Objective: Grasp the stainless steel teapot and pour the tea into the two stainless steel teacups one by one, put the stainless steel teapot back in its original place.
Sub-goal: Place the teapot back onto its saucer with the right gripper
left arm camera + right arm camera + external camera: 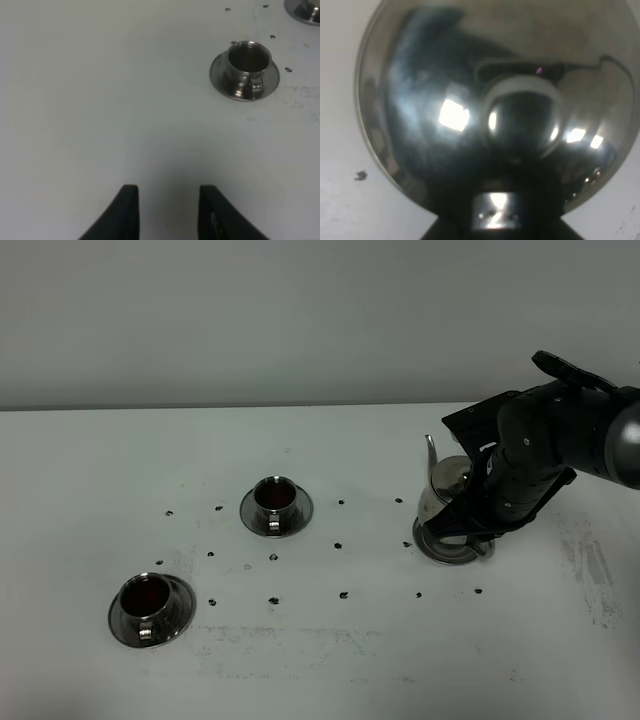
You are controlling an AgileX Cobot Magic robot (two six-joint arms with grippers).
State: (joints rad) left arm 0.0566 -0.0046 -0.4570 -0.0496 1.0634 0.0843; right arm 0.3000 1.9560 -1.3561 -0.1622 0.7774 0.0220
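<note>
Here, nearest the viewer in the high view, one stainless steel teacup [150, 601] is sitting on its saucer [180, 612] at the front left of the white tabletop [330, 660], holding dark reddish-brown tea [146, 594]. Farther back and toward the middle, the second teacup [275, 499] is resting on its own saucer [298, 515], likewise showing dark liquid inside. Small dark specks [273, 600] are lying scattered across the tabletop between and around the cups.

At the right, the stainless steel teapot [440, 492] is standing upright on a round steel saucer [447, 550], its thin spout [432, 450] rising on the far side — the right arm [560, 440] is bending down over it. The right end effector [470, 510] is sitting at the teapot, but whether it is clenched on the pot cannot be told; the right wrist view is filled by the mirrored lid and its knob [520, 120].

The left end effector [167, 212] is hovering released over bare tabletop, fingers [127, 210] apart — one teacup on its saucer well beyond them.
</note>
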